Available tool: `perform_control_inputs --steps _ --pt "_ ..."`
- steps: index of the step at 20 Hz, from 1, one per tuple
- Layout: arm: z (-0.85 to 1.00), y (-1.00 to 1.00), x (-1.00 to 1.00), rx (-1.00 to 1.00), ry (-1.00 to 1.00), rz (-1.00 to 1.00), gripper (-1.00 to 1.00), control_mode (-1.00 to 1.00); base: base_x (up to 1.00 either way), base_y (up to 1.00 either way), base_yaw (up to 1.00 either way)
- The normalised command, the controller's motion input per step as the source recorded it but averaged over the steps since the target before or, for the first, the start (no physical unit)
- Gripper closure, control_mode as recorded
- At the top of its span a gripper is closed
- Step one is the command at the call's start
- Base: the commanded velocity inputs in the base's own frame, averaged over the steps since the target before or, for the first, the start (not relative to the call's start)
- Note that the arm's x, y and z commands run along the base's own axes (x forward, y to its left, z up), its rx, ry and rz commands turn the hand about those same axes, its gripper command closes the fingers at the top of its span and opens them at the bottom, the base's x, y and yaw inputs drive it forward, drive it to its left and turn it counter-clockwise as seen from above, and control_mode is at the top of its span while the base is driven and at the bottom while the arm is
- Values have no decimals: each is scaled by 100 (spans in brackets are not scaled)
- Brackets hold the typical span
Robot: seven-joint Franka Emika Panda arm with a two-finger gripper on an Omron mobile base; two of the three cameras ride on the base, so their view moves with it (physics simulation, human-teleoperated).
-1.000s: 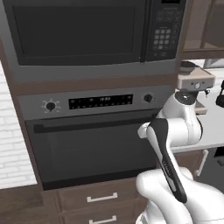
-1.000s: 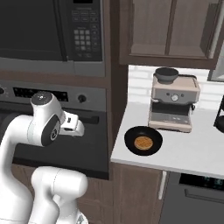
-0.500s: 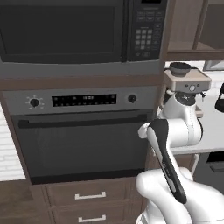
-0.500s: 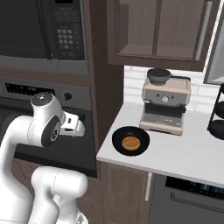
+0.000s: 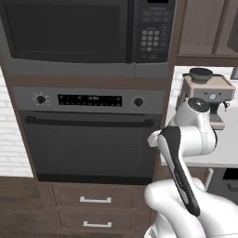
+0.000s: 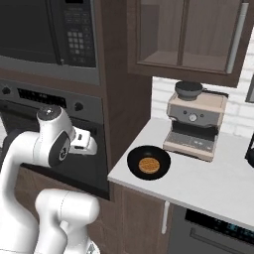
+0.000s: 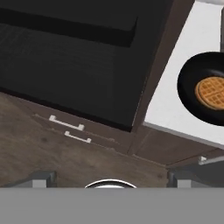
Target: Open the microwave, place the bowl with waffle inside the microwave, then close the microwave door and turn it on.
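Note:
The microwave [image 5: 88, 37] sits high in the cabinet wall, its door [image 5: 65, 32] shut, dark window to the left and keypad [image 5: 153, 35] to the right. The bowl with waffle [image 6: 149, 163] rests on the white counter [image 6: 198, 183] near its left edge; it also shows in the hand view as the black bowl [image 7: 192, 94] at right. My gripper [image 7: 111, 179] is open and holds nothing. It hangs in front of the oven's right side [image 6: 88, 145], well below the microwave and left of the bowl.
A wall oven [image 5: 88, 139] with knobs and a bar handle sits under the microwave, drawers [image 5: 95, 200] beneath it. A coffee machine [image 6: 193, 121] stands behind the bowl. Upper cabinets [image 6: 188, 34] hang over the counter.
The whole scene slid left in both base views, so the base has driven to the right, mostly before half a second ago. The arm keeps its pose and the gripper stays open.

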Motion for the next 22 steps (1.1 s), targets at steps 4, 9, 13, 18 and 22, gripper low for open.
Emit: perform_control_inputs --steps 4,9,13,18,22 --pt "1 -6 -24 -1 -13 28 -100 -100 0 0 0" --pt "45 0 -15 0 -20 10 -100 -100 0 0 0" --pt "74 26 -4 0 -18 -2 -100 -100 0 0 0" --pt "84 42 0 -9 -3 -14 -100 -100 0 0 0" --pt "83 29 0 -9 -11 -18 -100 -100 0 0 0"
